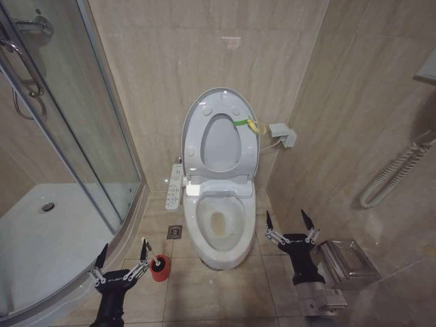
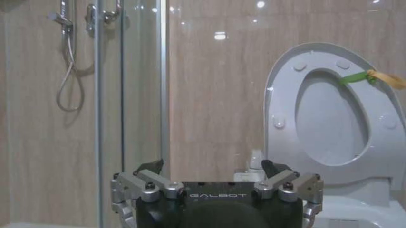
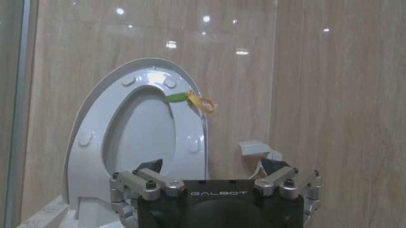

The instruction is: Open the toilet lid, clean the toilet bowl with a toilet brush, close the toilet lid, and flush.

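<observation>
- Looking down from the head camera, I've got the toilet lid standing upright against the tiled wall, seat ring raised with it, yellow-green loop tag at its edge.
- Toilet bowl is exposed; its drain is hard to make out, just a dim yellowish patch. Glossy white ceramic, long oval, button panel on the side nearer the shower.
- Toilet brush: the red cup and a dark top are readable, and so is the white handle sticking up. It sits on the floor just beside my left end effector, whose fingers are spread wide and empty.
- Right end effector hangs on the bowl's other side, fingers wide, nothing in them; its arm is cut off at the frame bottom.
- Floor room is tight: curved shower tray and glass door on one side, metal wall box on the other.
</observation>
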Motion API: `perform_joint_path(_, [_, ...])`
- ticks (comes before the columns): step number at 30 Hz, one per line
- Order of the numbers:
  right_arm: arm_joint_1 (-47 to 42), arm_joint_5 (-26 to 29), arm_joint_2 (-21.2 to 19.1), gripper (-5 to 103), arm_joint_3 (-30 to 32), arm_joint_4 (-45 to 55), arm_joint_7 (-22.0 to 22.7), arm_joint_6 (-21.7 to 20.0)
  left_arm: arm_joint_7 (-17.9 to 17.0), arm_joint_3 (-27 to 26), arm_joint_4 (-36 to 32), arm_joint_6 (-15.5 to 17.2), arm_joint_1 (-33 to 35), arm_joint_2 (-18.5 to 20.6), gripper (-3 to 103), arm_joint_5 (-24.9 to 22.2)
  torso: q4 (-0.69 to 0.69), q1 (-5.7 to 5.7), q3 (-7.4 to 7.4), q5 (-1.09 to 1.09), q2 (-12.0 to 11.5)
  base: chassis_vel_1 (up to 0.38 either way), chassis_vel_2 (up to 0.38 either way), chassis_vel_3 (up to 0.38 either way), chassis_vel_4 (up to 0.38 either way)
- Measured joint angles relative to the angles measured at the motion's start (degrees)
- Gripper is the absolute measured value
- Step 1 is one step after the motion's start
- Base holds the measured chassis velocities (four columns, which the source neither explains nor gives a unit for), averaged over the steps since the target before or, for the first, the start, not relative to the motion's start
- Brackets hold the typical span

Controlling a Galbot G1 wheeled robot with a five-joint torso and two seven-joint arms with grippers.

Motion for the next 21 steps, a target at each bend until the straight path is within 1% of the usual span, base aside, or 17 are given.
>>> perform_joint_path(7, [0.0,0.0,0.0,100,0.0,0.0,0.0,0.0,-0.56,-0.49,0.7,-1.02,0.51,0.38,100,-0.06,0.0,0.0,0.0,0.0,0.0,0.0,0.0,0.0,0.0])
perform_joint_path(8, [0.0,0.0,0.0,100,0.0,0.0,0.0,0.0,-0.35,-0.56,0.99,-1.16,0.43,0.49,100,-0.24,0.0,0.0,0.0,0.0,0.0,0.0,0.0,0.0,0.0])
perform_joint_path(9, [0.0,0.0,0.0,100,0.0,0.0,0.0,0.0,1.59,-1.05,2.11,-1.3,0.08,0.86,100,-2.54,-0.01,0.0,0.0,-0.01,0.0,0.0,0.0,0.0,0.0])
perform_joint_path(10, [0.0,0.0,0.0,100,0.0,0.0,0.0,0.0,1.59,-1.05,2.11,-1.3,0.08,0.86,100,-2.54,-0.01,0.0,0.0,-0.01,0.0,0.0,0.0,0.0,0.0])
perform_joint_path(11, [0.0,0.0,0.0,100,0.0,0.0,0.0,0.0,1.91,-0.68,1.65,0.07,0.84,1.03,100,-4.4,-0.01,0.0,0.0,0.0,0.0,0.0,0.0,0.0,0.0])
perform_joint_path(12, [0.0,0.0,0.0,100,0.0,0.0,0.0,0.0,1.93,-0.55,1.44,0.65,1.09,1.05,97,-5.04,0.01,0.0,0.0,0.0,0.0,0.0,0.0,0.0,0.0])
perform_joint_path(13, [0.0,0.0,0.0,100,0.0,0.0,0.0,0.0,1.95,-0.55,1.4,0.98,1.08,1.06,97,-5.37,0.0,0.0,0.0,0.0,0.0,0.0,0.0,0.0,0.0])
perform_joint_path(18, [0.0,0.0,0.0,100,0.0,0.0,0.0,0.0,1.97,-1.08,1.86,2.59,-0.23,1.26,97,-5.69,-0.01,0.0,0.0,0.0,0.0,0.0,0.0,0.0,0.0])
perform_joint_path(19, [0.0,0.0,0.0,100,0.0,0.0,0.0,0.0,1.97,-1.29,1.99,3.8,-0.48,1.44,100,-5.49,-0.01,0.0,0.0,0.0,0.0,0.0,0.0,0.0,0.0])
perform_joint_path(21, [0.0,0.0,0.0,100,0.0,0.0,0.0,0.0,2.0,-1.38,2.36,4.37,-0.75,1.71,100,-5.45,0.0,0.01,0.0,0.0,0.0,0.0,0.0,0.0,0.0])
